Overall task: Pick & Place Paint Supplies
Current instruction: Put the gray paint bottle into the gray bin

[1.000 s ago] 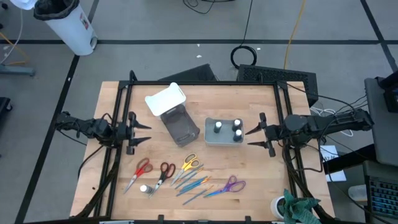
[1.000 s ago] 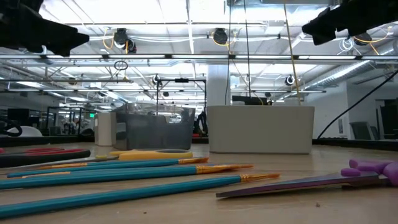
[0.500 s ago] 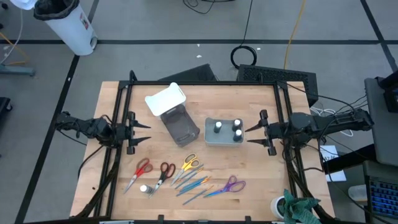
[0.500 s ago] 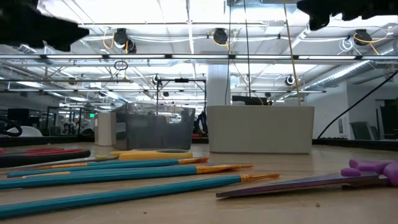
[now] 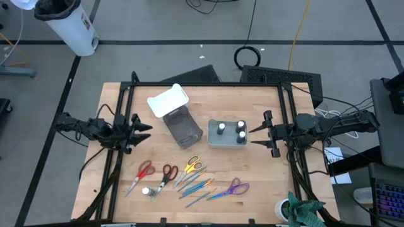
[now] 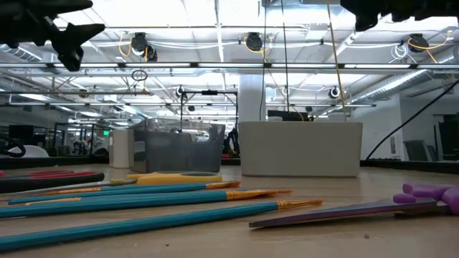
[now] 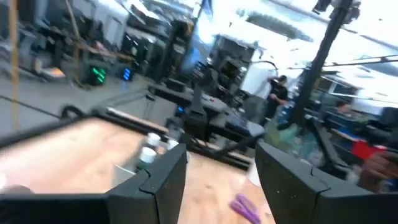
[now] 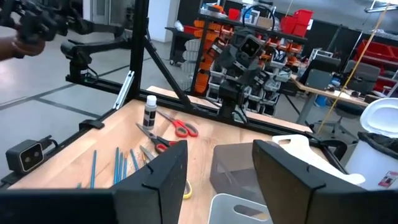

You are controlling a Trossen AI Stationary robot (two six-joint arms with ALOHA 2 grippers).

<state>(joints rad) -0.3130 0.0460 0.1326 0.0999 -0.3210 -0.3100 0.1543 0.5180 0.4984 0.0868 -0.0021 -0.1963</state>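
Observation:
Three white-capped bottles [image 5: 231,130] stand in a grey tray [image 5: 214,141] right of the table's centre. Another bottle [image 5: 146,191] stands upright on the table near the front left. Beside it lie red scissors [image 5: 144,171], dark-handled scissors [image 5: 167,173], yellow scissors [image 5: 192,166], purple scissors [image 5: 235,186] and several thin brushes [image 5: 196,186]. My left gripper [image 5: 140,128] hovers open at the left edge, pointing level toward the centre. My right gripper [image 5: 255,137] hovers open just right of the tray. Neither has anything between its fingers.
A clear bin [image 5: 183,129] sits left of the tray, with a white lid [image 5: 167,101] at its far side. Black frame rails [image 5: 126,94] run along the table's edges. A person's hand [image 8: 25,37] shows beyond the table in the right wrist view.
My left gripper has rolled about its own pointing line while staying at the left edge. My right gripper has tipped its fingers upward, and in the low view it now sits higher. Nothing on the table has moved.

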